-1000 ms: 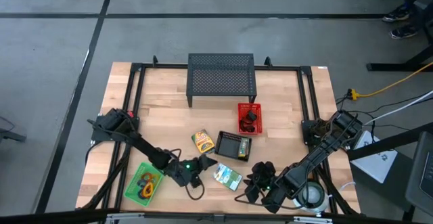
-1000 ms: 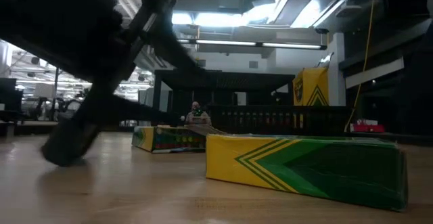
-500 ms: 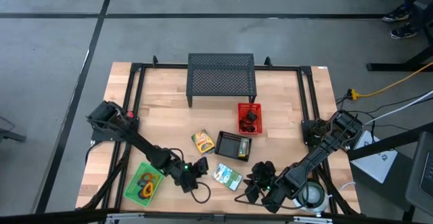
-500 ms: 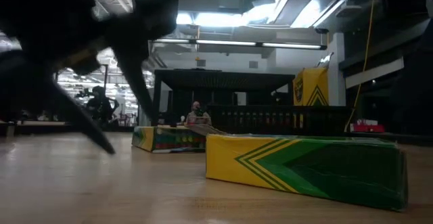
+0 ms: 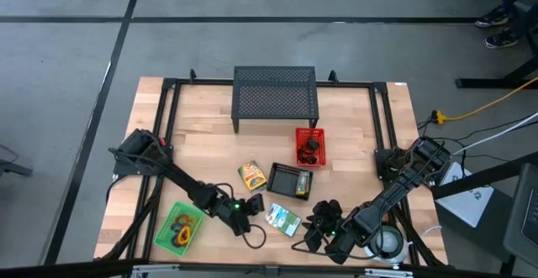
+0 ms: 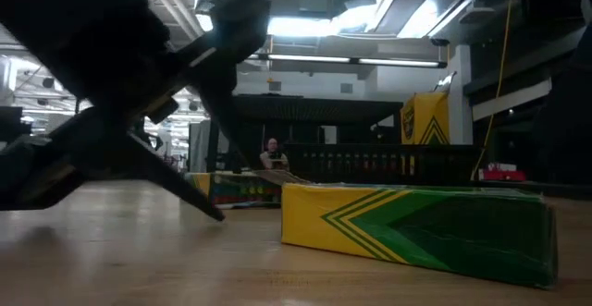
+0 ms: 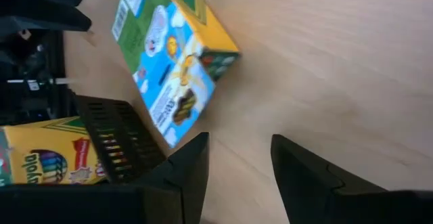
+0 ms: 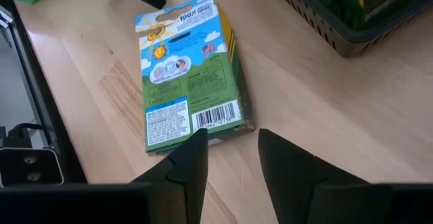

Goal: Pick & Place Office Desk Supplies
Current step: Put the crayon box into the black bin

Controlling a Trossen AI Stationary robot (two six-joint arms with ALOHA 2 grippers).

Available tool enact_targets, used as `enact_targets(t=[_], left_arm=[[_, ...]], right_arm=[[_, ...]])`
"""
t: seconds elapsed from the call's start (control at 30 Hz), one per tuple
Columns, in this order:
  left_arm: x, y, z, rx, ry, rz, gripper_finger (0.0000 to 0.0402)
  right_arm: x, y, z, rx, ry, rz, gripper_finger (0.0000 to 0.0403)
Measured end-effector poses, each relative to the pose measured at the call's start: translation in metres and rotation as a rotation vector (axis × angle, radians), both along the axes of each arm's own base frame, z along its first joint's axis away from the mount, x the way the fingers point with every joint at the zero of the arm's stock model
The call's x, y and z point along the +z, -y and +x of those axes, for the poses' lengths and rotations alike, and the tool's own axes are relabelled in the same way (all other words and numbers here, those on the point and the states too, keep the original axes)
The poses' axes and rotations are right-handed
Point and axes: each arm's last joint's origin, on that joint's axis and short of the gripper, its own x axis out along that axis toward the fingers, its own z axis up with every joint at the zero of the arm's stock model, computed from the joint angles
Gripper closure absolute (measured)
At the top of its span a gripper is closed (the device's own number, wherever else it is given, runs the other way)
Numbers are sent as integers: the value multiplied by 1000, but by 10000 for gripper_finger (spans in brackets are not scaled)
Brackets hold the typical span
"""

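Layout you had on the table [image 5: 353,118] at this moment

You had the mesh stand [image 5: 276,95] at the back centre, with a small basket [image 5: 309,146] just in front of its right end. Nearer the front, a dark tray [image 5: 290,180] sat between a crayon box [image 5: 251,175] on its left and that basket behind it. A printed packet [image 5: 282,219] lay in front of the tray, between the left gripper [image 5: 245,216] on its left and the right gripper [image 5: 319,226] on its right. A bin of loops [image 5: 180,227] sat at the front left, and a round object [image 5: 388,243] at the front right edge.
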Motion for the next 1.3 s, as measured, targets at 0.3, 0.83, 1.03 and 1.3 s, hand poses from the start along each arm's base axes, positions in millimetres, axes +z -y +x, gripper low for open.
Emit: enact_targets(t=[0.3,0.83,1.03,1.3], left_arm=[[5,-11,11,-16,43,-62,247],[-10,-10,28,-28,165,-83,254],[-7,-11,30,-18,222,-1,255],[-13,-12,26,-61,109,-13,321]], right_arm=[[0,1,1,-13,16,-16,271],[0,2,1,-14,15,-17,271],[0,2,1,-12,14,-20,271],[0,2,1,-12,13,-21,271]])
